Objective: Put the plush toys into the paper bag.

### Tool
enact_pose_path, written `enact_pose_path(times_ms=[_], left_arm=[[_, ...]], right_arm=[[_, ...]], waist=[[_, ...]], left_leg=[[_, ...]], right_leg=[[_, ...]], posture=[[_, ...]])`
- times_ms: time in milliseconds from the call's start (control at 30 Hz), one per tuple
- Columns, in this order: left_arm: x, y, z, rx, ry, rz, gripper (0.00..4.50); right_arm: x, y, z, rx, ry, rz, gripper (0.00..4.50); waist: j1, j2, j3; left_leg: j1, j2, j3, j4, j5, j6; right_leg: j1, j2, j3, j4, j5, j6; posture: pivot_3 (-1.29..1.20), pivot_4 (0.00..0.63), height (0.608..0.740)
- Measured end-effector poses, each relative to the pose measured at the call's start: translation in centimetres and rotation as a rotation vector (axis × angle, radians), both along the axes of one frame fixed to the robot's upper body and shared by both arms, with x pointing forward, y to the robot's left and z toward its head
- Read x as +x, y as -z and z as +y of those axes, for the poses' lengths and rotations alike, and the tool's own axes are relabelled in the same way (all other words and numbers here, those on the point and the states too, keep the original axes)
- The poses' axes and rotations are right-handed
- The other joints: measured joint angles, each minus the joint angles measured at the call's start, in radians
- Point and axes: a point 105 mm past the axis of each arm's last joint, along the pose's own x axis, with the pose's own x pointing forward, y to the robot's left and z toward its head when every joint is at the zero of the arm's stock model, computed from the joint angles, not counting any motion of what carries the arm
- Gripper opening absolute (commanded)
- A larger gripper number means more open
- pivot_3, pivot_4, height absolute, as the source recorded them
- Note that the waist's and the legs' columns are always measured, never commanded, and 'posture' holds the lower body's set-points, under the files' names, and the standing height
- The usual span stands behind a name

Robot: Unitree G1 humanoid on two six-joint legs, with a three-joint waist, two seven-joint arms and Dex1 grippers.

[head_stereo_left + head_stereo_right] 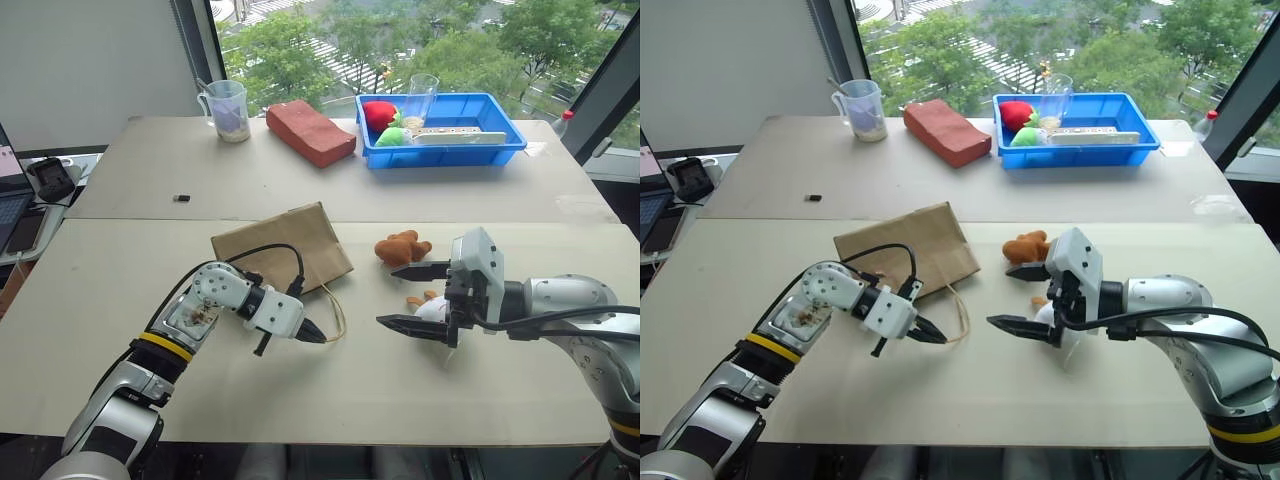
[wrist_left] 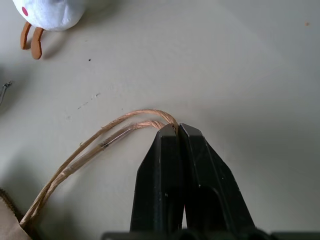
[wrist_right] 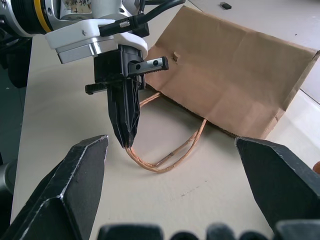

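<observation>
The tan paper bag (image 1: 285, 247) lies flat on the table, its cord handles (image 1: 335, 315) looping toward me. My left gripper (image 1: 318, 335) is shut on the end of those handles (image 2: 100, 145), seen closely in the left wrist view (image 2: 178, 127). The orange-brown plush toy (image 1: 402, 247) lies to the right of the bag. The white plush toy (image 1: 432, 308) sits just behind my right gripper (image 1: 395, 296), which hovers open and empty, facing the bag (image 3: 235, 75) and the left gripper (image 3: 127, 137).
At the back stand a blue tray (image 1: 500, 150) with red and green soft toys and a glass, a reddish-brown block (image 1: 310, 132) and a measuring cup (image 1: 228, 110). A small black item (image 1: 181, 198) lies mid-table. Electronics sit at the far left edge.
</observation>
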Motion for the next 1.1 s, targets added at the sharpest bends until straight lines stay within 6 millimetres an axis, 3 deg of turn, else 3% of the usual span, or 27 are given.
enact_pose_path(times_ms=[133,333,533,700,933,1100], left_arm=[[0.2,-1.1,-0.1,-0.066,-0.042,0.07,0.05],[1.0,-5.4,0.6,-0.175,-0.088,0.108,0.05],[1.6,-7.3,1.3,-0.246,-0.153,0.168,0.05],[1.4,-7.0,1.3,-0.237,-0.151,0.157,0.05],[0.1,-3.8,1.3,-0.116,-0.088,0.1,0.05],[-0.2,-3.6,1.1,-0.135,-0.08,0.102,0.05]], right_arm=[[0.2,-0.2,0.0,0.002,0.007,-0.006,4.5],[0.3,-0.4,0.0,0.003,0.005,-0.017,4.5],[0.4,0.1,0.2,0.007,0.003,0.008,4.5],[1.0,0.6,0.3,0.003,0.011,0.025,4.5],[1.2,0.4,0.6,0.006,0.002,0.015,4.5],[0.8,1.5,0.7,-0.023,-0.006,0.025,4.5]], waist=[[0.0,0.0,0.0],[-0.004,0.0,0.0],[-0.006,0.0,0.0],[-0.008,0.0,0.0],[-0.007,0.0,0.0],[-0.002,0.0,0.0]], left_leg=[[0.0,0.0,0.0,0.0,0.0,0.0],[0.0,0.0,0.0,0.0,0.0,0.0],[0.0,0.0,-0.001,0.0,0.0,0.001],[0.0,0.0,-0.001,0.0,0.0,0.001],[0.0,0.0,-0.001,0.0,0.0,0.001],[0.0,0.0,-0.001,0.0,0.0,0.001]], right_leg=[[0.0,0.0,0.0,0.0,0.0,0.0],[0.0,0.0,0.0,0.001,0.0,0.0],[0.0,0.0,0.0,0.001,0.0,0.0],[0.0,0.0,0.0,0.001,0.0,0.0],[0.0,0.0,-0.001,0.0,0.0,0.0],[0.0,0.0,-0.001,0.0,0.0,0.0]], posture=[[0.0,0.15,0.74],[0.0,0.15,0.74],[0.0,0.15,0.74],[0.0,0.15,0.74],[0.0,0.15,0.74],[0.0,0.15,0.74]])
